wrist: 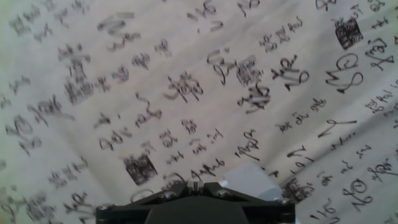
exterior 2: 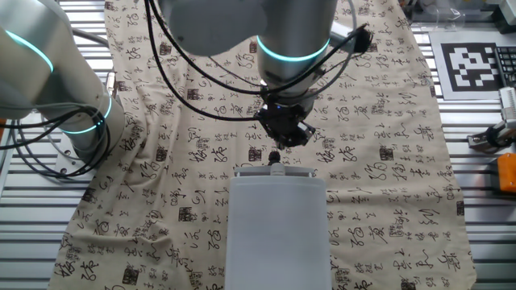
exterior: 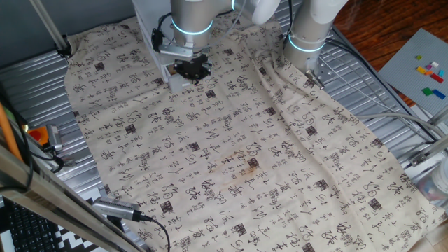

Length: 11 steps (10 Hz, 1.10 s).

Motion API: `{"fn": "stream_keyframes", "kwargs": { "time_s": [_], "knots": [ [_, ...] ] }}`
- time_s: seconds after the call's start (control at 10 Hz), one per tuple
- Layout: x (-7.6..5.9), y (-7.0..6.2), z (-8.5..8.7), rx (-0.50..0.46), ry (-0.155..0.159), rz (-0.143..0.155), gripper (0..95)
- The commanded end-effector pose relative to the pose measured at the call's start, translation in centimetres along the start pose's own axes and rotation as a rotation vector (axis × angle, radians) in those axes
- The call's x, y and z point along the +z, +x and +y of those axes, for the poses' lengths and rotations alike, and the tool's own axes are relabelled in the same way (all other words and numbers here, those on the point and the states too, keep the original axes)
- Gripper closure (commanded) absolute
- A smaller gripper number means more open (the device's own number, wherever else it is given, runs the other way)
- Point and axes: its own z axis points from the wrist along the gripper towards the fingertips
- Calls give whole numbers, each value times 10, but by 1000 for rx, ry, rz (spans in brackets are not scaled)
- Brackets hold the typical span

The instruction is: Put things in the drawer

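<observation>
The white drawer unit [exterior 2: 278, 229] stands on the patterned cloth, with its round black knob [exterior 2: 275, 159] at the front. It looks slightly open. In one fixed view the drawer unit [exterior: 150, 38] is partly hidden behind my arm. My gripper [exterior 2: 284, 133] hangs just in front of and above the knob, apart from it. In the hand view the gripper [wrist: 194, 185] has its two fingers pressed together with nothing between them, and a white corner of the drawer [wrist: 252, 178] shows beside it. The tan wooden block shows partly inside the drawer.
A second arm [exterior: 308, 31] stands on the cloth beside mine and also shows in the other fixed view [exterior 2: 68, 105]. A grey baseplate with small coloured toy bricks [exterior: 428, 73] lies at the far right. Cables and an orange tool [exterior 2: 506, 173] lie at the table edges.
</observation>
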Motion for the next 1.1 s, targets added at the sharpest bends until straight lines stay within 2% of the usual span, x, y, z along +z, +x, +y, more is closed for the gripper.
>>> {"fn": "stream_keyframes", "kwargs": {
  "time_s": [0.1,0.2,0.5,0.8,1.1],
  "knots": [
    [6,-8,7,34,-5,-30,950],
    [10,-10,8,36,-8,-39,950],
    [14,-8,10,27,-3,-34,950],
    [17,4,12,-32,1,-25,950],
    [18,16,8,-75,8,-21,950]
  ]
}}
